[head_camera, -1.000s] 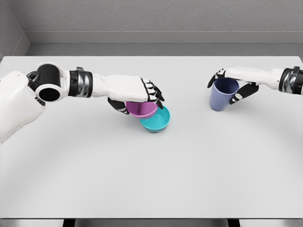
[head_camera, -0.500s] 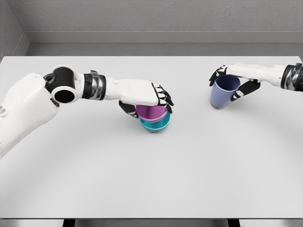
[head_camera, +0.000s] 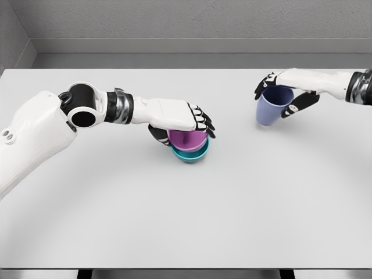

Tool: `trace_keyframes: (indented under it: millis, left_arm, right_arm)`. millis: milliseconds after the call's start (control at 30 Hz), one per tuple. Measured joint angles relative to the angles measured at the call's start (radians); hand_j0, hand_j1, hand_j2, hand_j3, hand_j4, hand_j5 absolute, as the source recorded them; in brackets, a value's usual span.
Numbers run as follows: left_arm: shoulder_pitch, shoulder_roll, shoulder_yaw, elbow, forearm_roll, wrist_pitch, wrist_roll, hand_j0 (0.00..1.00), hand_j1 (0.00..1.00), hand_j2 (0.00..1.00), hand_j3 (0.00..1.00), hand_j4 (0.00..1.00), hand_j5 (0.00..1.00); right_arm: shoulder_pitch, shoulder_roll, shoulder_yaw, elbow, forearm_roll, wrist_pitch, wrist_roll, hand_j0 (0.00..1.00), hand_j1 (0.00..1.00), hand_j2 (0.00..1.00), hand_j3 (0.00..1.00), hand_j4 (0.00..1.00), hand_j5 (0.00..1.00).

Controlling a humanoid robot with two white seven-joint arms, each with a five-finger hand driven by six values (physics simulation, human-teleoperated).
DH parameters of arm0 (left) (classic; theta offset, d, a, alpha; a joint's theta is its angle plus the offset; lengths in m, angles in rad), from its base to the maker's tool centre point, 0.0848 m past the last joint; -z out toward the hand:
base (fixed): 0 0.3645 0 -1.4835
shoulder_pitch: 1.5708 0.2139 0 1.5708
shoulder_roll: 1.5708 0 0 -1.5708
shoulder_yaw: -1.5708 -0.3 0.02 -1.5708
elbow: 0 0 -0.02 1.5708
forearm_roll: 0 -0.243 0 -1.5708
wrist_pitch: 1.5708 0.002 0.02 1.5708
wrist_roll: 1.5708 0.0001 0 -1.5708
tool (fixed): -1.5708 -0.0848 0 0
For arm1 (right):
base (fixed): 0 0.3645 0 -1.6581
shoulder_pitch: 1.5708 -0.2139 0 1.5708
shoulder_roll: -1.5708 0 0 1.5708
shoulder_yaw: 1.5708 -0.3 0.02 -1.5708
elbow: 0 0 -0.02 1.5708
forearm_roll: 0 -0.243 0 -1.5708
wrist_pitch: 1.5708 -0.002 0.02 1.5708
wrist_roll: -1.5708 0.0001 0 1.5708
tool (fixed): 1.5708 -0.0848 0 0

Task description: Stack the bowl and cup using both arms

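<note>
I'm gripping the purple bowl (head_camera: 187, 140) with my left hand (head_camera: 181, 119), nesting it in the teal bowl (head_camera: 193, 155) at centre frame; my right hand (head_camera: 286, 93) is clasping the blue cup (head_camera: 271, 108) upper right.

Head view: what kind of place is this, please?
Likely a simulated test bench, not a home: a bare white table, plain grey walls, and only a purple bowl, a teal bowl and a blue cup.

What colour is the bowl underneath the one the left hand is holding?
Teal; the bottom bowl shows in the head view.
</note>
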Motion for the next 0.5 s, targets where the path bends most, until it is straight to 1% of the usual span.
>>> trace_keyframes:
  millis: [333, 500]
  left_arm:
    - [-0.003, 0.000, 0.003, -0.004, 0.001, 0.000, 0.000, 1.00, 1.00, 1.00, 1.00, 1.00, 1.00]
    - [-0.005, 0.003, 0.026, -0.023, 0.011, 0.000, 0.000, 1.00, 1.00, 1.00, 1.00, 1.00, 1.00]
  right_arm:
    - [-0.015, -0.003, 0.006, -0.024, -0.001, 0.000, 0.000, 0.62, 0.62, 0.62, 0.62, 0.62, 0.62]
    - [-0.023, -0.004, 0.008, -0.044, -0.001, -0.001, 0.000, 0.62, 0.62, 0.62, 0.62, 0.62, 0.62]
